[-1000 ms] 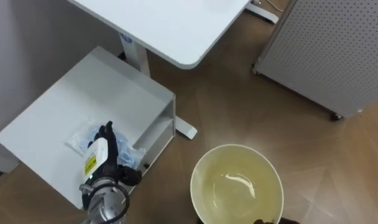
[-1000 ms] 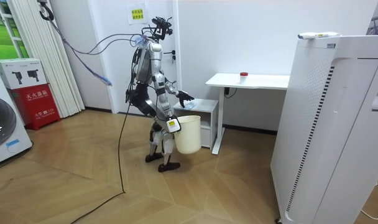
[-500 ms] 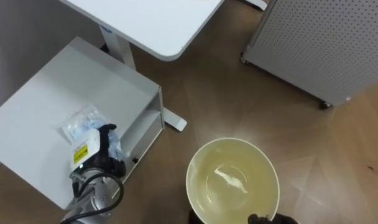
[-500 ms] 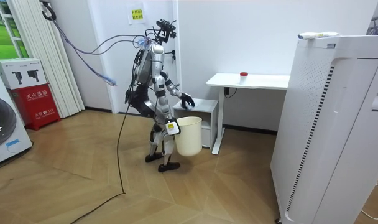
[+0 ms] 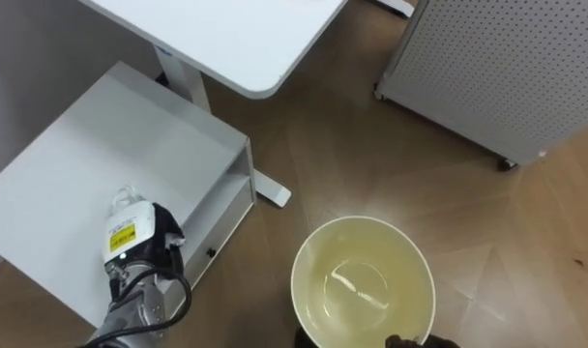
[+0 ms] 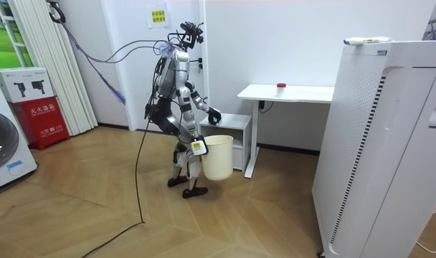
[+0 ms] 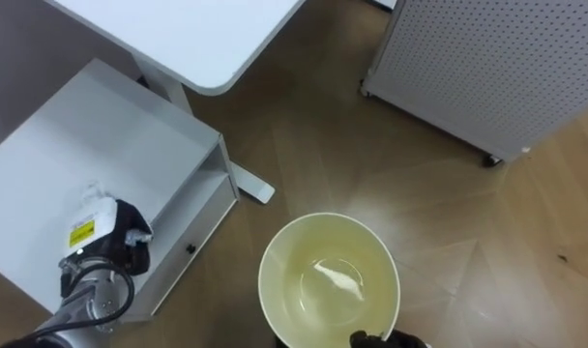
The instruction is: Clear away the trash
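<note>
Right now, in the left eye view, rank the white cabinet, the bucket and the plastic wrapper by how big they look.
1. white cabinet
2. bucket, though it hangs nearer the camera, which flatters it
3. plastic wrapper, mostly covered by the left hand, so a sliver is all to judge by

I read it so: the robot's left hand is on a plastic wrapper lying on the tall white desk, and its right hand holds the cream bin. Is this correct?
Not quite. The left eye view shows the wrapper under the left hand lying on the low white cabinet, not on the desk. The right hand does hold the cream bin.
</note>
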Robot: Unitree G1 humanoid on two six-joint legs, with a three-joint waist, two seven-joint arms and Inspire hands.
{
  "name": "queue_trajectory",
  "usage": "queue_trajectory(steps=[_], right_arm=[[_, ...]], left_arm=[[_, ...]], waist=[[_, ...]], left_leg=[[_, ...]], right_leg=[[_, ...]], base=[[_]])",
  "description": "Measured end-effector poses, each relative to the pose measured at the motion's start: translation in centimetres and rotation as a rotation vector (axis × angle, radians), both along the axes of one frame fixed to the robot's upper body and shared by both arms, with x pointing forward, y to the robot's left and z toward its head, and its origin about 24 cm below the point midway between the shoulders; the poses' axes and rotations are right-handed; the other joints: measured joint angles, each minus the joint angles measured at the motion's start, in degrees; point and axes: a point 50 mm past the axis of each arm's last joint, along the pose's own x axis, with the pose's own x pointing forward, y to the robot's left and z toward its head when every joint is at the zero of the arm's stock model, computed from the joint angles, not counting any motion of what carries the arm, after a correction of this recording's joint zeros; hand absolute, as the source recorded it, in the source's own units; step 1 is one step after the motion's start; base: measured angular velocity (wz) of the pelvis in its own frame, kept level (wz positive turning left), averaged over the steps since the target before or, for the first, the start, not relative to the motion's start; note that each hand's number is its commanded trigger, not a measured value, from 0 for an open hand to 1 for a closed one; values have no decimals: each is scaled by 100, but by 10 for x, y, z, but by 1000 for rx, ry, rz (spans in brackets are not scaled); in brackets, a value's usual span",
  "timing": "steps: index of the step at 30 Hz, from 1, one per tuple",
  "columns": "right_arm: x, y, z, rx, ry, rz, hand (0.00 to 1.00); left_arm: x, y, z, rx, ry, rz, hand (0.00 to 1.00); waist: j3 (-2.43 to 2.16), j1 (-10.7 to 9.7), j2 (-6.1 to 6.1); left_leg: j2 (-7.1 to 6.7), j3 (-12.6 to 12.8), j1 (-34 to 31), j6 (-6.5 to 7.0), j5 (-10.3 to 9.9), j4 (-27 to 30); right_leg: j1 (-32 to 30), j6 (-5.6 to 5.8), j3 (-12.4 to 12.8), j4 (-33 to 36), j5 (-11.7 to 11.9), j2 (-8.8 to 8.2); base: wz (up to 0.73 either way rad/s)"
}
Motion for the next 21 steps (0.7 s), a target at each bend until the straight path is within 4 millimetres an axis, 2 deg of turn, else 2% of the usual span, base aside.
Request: queue_trajectory(steps=[1, 8, 11, 14, 16, 18, 21], right_arm=[[-1, 1, -1, 10, 4, -8, 100], [-3, 5, -2, 11, 13, 10, 100], [-3, 3, -3, 2, 7, 6, 100], [-4, 5, -4, 0, -1, -1, 100], [-2, 5, -2, -2, -23, 4, 100], [-2, 8, -2, -4, -37, 16, 100], [-1, 10, -1, -5, -53, 30, 100]], left_arm=[[-1, 0, -1, 0, 3, -1, 100], [-13, -5, -16, -26, 57, 2, 100], [-12, -21, -19, -58, 62, -24, 100], [-12, -44, -21, -132, 57, -63, 100], [-11, -72, -17, -230, 20, -128, 100], [-12, -90, -13, -299, -13, -193, 100], [-19, -127, -7, -374, -33, -348, 100]], waist=[[-11, -10, 3], [-9, 33, 6], [-7, 128, 5], [-2, 179, 2], [-2, 177, 2], [-2, 188, 3], [-5, 278, 6]], left_leg=[[-1, -11, 21, -7, 24, -42], [9, -19, 234, -24, 40, -136], [-10, -25, 305, -25, 54, -202], [-42, -53, 382, -37, 103, -332], [-77, -57, 389, -39, 145, -452], [-82, -64, 389, -43, 156, -489], [-88, -55, 401, -42, 175, -573]], right_leg=[[27, -7, -12, -48, 14, 4], [235, -11, -9, -129, 13, 30], [304, -10, -30, -169, 13, 10], [392, -12, -67, -270, 26, -8], [393, -5, -85, -353, 31, -33], [394, -5, -93, -384, 31, -31], [402, 2, -87, -438, 39, -27]], base=[[0], [0], [5], [8], [9], [0], [0]])
